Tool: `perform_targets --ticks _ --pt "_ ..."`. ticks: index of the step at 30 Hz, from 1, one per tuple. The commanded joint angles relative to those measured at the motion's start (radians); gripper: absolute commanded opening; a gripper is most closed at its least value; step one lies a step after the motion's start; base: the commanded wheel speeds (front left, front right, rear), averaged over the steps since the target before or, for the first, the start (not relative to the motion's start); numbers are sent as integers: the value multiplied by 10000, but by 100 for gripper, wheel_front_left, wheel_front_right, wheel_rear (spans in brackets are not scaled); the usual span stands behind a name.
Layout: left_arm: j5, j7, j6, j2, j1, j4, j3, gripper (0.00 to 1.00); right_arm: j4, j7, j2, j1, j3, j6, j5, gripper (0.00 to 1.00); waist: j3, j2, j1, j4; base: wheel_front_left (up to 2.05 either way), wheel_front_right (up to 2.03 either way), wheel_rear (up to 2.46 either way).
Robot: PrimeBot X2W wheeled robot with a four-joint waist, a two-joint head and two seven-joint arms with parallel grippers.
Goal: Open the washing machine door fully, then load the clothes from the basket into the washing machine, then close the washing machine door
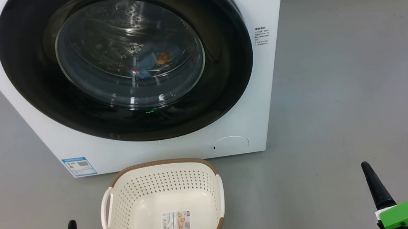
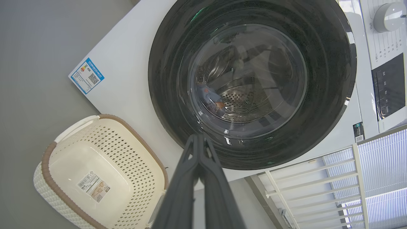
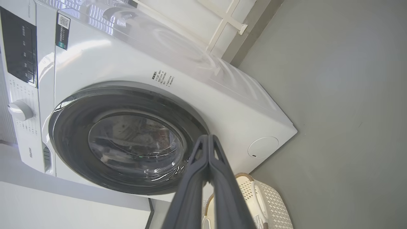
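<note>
The white washing machine (image 1: pixel 271 95) stands ahead on the grey floor. Its black-rimmed round door (image 1: pixel 29 65) lies flush against the front, shut. Through the glass I see the light blue clothes (image 1: pixel 152 61) with orange print inside the drum; in the left wrist view the clothes (image 2: pixel 210 98) lie low in the drum. The cream basket (image 1: pixel 123 212) sits on the floor before the machine with only its label inside. My left gripper (image 1: pixel 71 223) is shut at the lower left, holding nothing. My right gripper (image 1: pixel 365 166) is shut at the lower right, away from the machine.
A white railing (image 2: pixel 318 178) and ribbed panel stand beside the machine. The control panel and knob (image 2: pixel 386 16) run along the machine's top. A round cap (image 1: pixel 230 145) sits low on the front. Grey floor (image 1: pixel 357 74) spreads to the right.
</note>
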Motion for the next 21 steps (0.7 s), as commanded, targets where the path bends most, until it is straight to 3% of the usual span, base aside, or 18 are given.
perform_targets --ticks 1,21 --pt "-287 84 -24 180 -520 -171 280 0 -279 84 -47 -482 19 -10 308 0 0 0 -1 -1 0 0 0" --pt "-2340 639 -29 193 -818 -6 523 0 -299 677 189 -567 -258 -14 2186 0 1 0 -1 -14 0 0 0"
